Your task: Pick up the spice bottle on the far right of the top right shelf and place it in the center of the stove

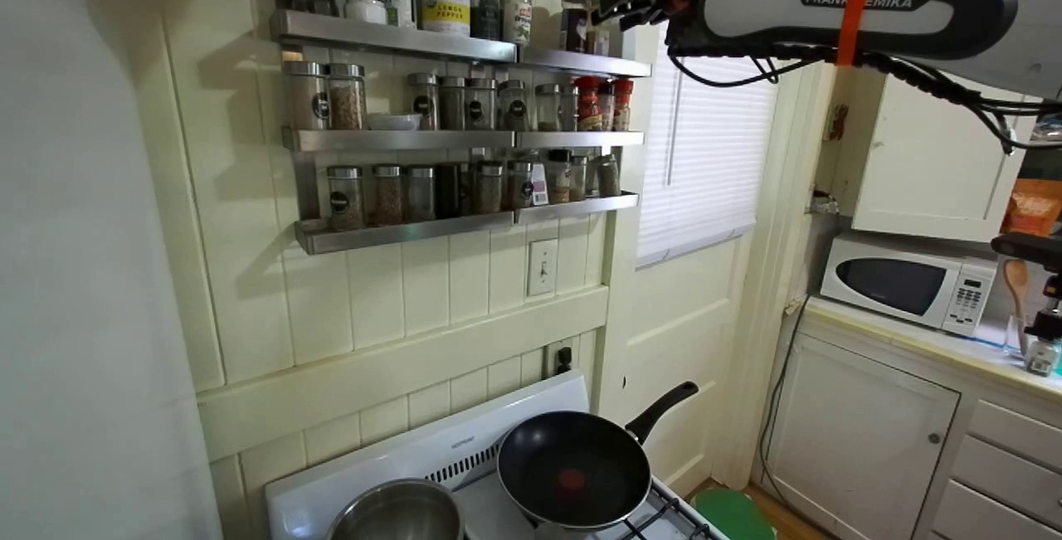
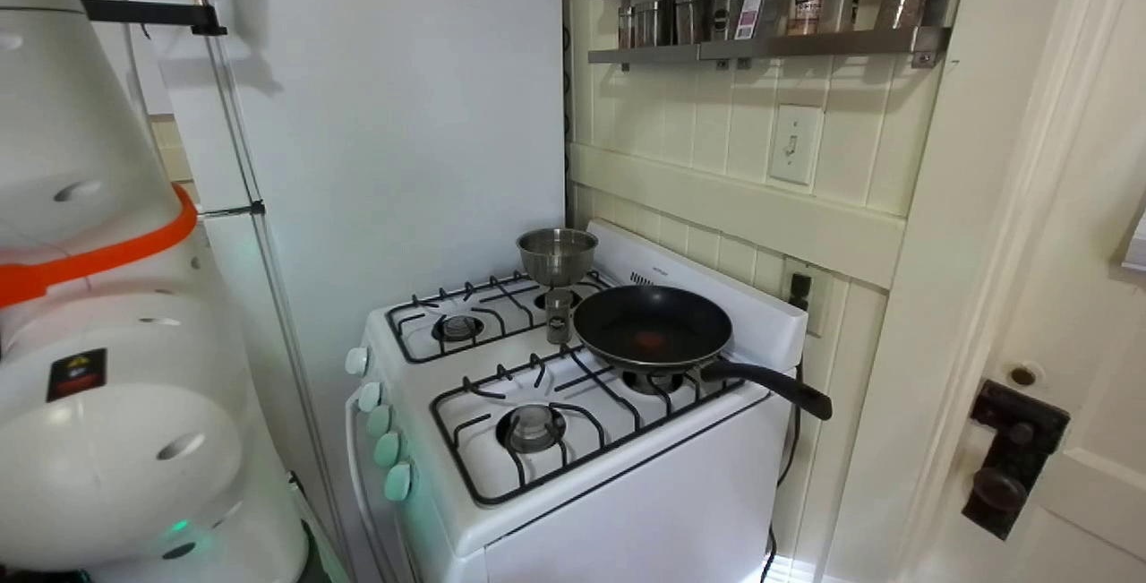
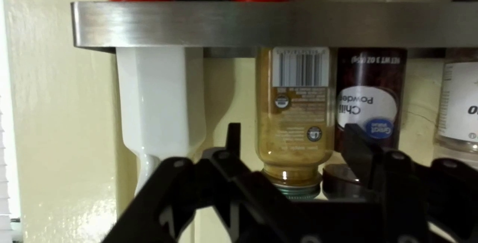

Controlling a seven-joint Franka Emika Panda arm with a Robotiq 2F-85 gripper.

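Observation:
The spice bottle [image 3: 295, 116], a glass jar with yellow-brown contents and a dark green cap, stands on the top right shelf [image 3: 209, 22]. The wrist view is upside down. In an exterior view the bottle [image 1: 598, 38] is partly hidden behind the chili powder jar and my gripper [image 1: 612, 12]. My gripper [image 3: 293, 136] is open, with one finger to each side of the bottle in the wrist view. I cannot tell whether the fingertips reach around it. The shelf [image 1: 585, 63] hangs above the stove [image 2: 609, 511]; its back panel [image 1: 365, 474] also shows.
A chili powder jar [image 3: 368, 90] stands close beside the bottle, and a white bottle [image 3: 160, 93] on the other side. A small jar [image 2: 558, 319] stands mid-stove, with a frying pan [image 2: 654, 323] and steel pot [image 2: 557, 259] beside it. Lower shelf jars [image 1: 589, 104] sit below.

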